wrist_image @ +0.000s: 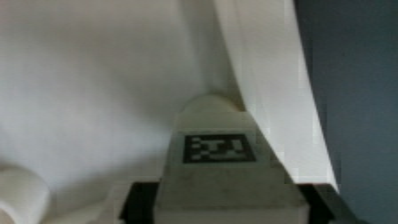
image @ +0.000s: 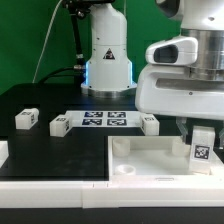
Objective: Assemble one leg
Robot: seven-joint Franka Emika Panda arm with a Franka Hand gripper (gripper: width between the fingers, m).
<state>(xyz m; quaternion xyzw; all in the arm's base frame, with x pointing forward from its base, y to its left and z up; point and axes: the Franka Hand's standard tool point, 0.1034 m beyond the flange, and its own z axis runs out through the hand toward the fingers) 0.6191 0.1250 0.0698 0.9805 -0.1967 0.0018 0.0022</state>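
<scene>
My gripper (image: 203, 128) is shut on a leg (image: 203, 147), a small white block with a black-and-white tag, and holds it upright at the near right corner of the large white slab (image: 140, 160). In the wrist view the leg (wrist_image: 219, 150) sits between my black fingers (wrist_image: 141, 200), with its far end at the slab (wrist_image: 89, 80) close to the slab's edge. Whether the leg touches the slab I cannot tell. Three more legs lie on the black table: one (image: 25, 119) at the exterior view's left, one (image: 58, 124) beside it, and one (image: 150, 122) further right.
The marker board (image: 105, 120) lies flat between the loose legs. The robot's white base (image: 108, 60) stands behind it. A white piece (image: 3, 151) shows at the exterior view's left edge. The dark table (wrist_image: 356, 100) lies beyond the slab's edge.
</scene>
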